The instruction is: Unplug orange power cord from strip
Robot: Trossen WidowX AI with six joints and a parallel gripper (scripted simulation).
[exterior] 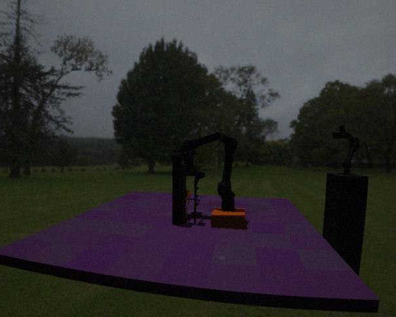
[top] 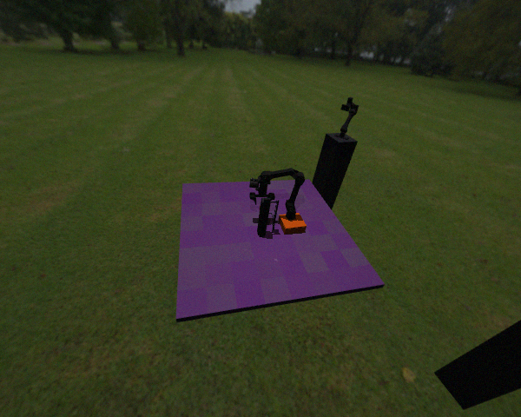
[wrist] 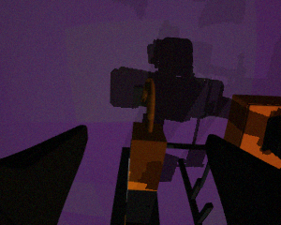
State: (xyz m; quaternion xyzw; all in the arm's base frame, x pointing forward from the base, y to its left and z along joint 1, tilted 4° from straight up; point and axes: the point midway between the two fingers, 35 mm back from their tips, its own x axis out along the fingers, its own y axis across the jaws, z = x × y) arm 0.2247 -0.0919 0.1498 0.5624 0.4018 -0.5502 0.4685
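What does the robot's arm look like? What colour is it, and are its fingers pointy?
The arm is black all over, made of slim, rounded links joined by chunkier joints. It grows from a boxy orange base. Its gripper has two dark fingers, wide where they start and narrowing toward the tips, like wedges. No markings or loose cables show on it in this dim light.
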